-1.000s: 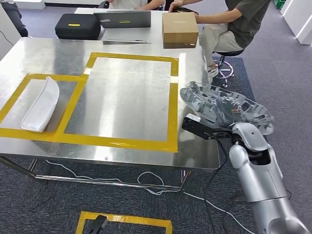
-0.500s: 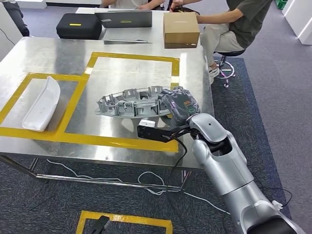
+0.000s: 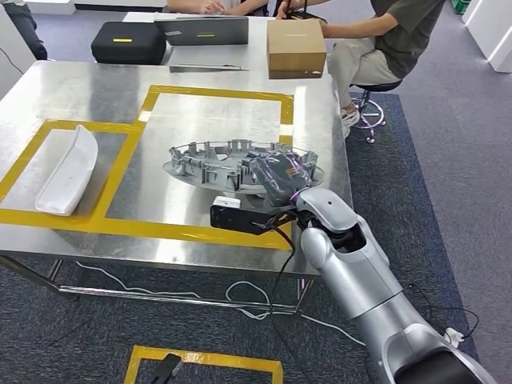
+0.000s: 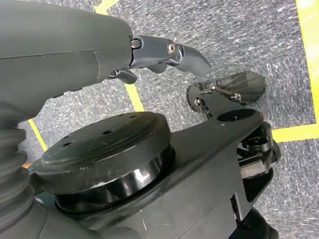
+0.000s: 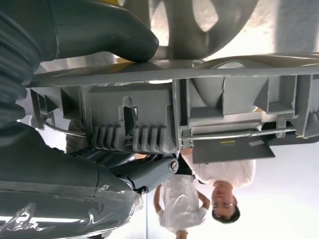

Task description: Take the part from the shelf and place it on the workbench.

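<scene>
Part (image 3: 242, 166): sitting over the right half of the workbench (image 3: 72, 96), inside the larger taped square (image 3: 282, 152), reaching its right strip.
Right hand (image 3: 279, 178): gripping the part's right end, coming in from the near right edge.
Tray (image 3: 67, 170): lying inside the smaller taped square (image 3: 118, 172), left of the part, well apart.
Box (image 3: 296, 46): standing at the far right corner, behind the part.
Laptop (image 3: 202, 30): standing left of the box.
Case (image 3: 128, 42): lying left of the laptop.
Person (image 3: 386, 40): sitting beyond the far right corner.

Grey carpet (image 3: 458, 176), yellow floor tape (image 3: 205, 358), stool (image 3: 370, 104)
</scene>
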Controlling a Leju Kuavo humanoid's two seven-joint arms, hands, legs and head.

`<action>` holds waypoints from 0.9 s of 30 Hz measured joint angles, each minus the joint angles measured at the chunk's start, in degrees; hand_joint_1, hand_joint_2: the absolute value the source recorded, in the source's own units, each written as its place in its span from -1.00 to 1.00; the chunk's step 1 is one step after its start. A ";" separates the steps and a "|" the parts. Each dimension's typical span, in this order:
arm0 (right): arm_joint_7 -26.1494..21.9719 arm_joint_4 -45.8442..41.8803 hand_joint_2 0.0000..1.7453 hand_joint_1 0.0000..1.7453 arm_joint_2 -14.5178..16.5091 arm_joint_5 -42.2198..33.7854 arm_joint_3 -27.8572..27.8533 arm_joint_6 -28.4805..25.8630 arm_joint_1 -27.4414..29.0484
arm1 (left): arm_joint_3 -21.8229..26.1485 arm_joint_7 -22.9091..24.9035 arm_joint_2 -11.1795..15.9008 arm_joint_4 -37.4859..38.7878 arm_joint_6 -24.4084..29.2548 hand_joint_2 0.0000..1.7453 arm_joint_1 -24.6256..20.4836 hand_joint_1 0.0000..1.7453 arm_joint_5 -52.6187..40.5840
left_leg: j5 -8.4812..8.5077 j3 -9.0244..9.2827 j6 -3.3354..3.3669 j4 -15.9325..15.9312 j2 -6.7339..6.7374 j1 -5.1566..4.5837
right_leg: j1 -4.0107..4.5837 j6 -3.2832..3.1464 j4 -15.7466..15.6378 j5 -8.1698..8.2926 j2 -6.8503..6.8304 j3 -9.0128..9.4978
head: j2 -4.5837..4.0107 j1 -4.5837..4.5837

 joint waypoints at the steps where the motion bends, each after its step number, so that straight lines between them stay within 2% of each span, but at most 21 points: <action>1: -0.01 0.52 1.00 1.00 0.27 -0.35 0.07 0.01 -0.21 | -0.10 -0.05 0.00 0.00 0.00 1.00 0.00 -1.00 0.01 | 0.00 0.00 0.00 0.00 0.00 0.00 | 0.00 0.00 0.00 0.00 0.00 0.00 | 0.00 0.00; 8: 0.63 3.07 1.00 1.00 1.55 -1.53 0.25 0.52 -1.27 | -0.48 -0.29 0.01 0.03 0.00 1.00 -0.01 -1.00 0.07 | 0.00 0.00 -0.01 0.00 0.00 0.01 | 0.00 -0.01 0.00 0.00 0.00 0.00 | 0.00 0.01; 15: 8.81 9.18 1.00 1.00 1.93 -4.63 -2.66 1.33 -2.29 | -0.41 -0.32 0.33 0.13 0.39 1.00 -0.01 -1.00 1.23 | 0.02 0.01 -0.01 0.00 0.00 0.01 | 0.00 -0.07 -0.01 0.04 -0.01 -0.24 | 0.00 0.00; 22: 11.68 13.23 1.00 1.00 -0.14 -2.75 -8.01 -0.60 -2.62 | -0.31 -0.32 0.48 0.15 0.51 1.00 0.06 -1.00 1.76 | 0.03 -0.02 -0.02 0.00 0.04 0.00 | -0.01 -0.11 -0.02 0.11 0.08 -0.14 | 0.00 0.01; 27: 16.68 14.54 1.00 1.00 -3.20 0.70 -11.96 -2.39 -2.49 | -0.28 -0.98 0.48 0.15 0.59 1.00 0.01 -1.00 2.14 | 0.03 -0.01 -0.01 0.00 -0.12 0.01 | -0.01 -0.14 -0.05 0.05 -0.22 -0.43 | 0.00 0.00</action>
